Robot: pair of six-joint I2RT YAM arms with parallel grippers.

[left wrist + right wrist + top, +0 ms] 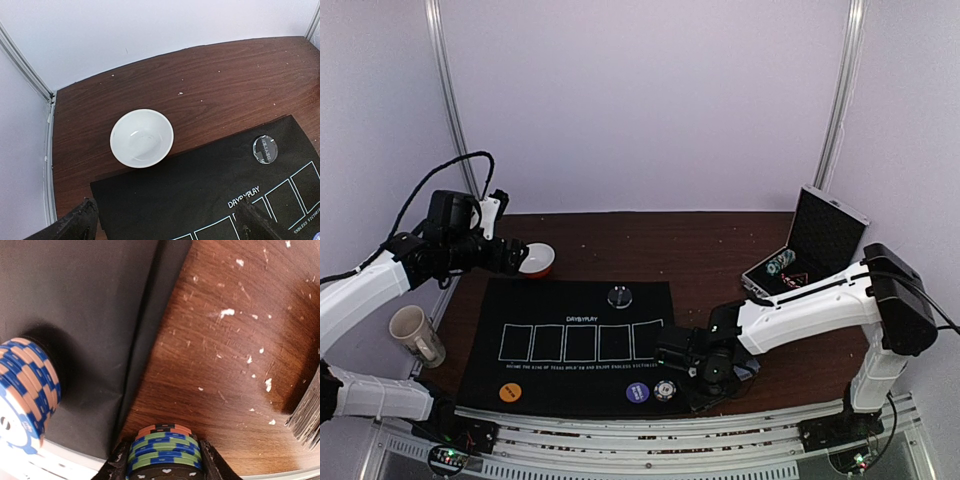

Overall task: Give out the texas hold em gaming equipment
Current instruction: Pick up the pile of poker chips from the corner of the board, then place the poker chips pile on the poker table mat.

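Right pincer (162,465), bottom centre of its wrist view, clamps a short stack of green-and-blue chips (162,450) over bare bench (225,365); the black mat (75,300) begins just beside, frame left, where an orange-and-blue stack (25,385) stands; a set-down likely runs leftward; left pincer (165,227), spread wide, hangs near the bowl (142,138), well apart.

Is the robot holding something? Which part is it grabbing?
Yes. The right gripper pinches a small stack of poker chips by its rim, a finger on each side. The left gripper is open and holds nothing.
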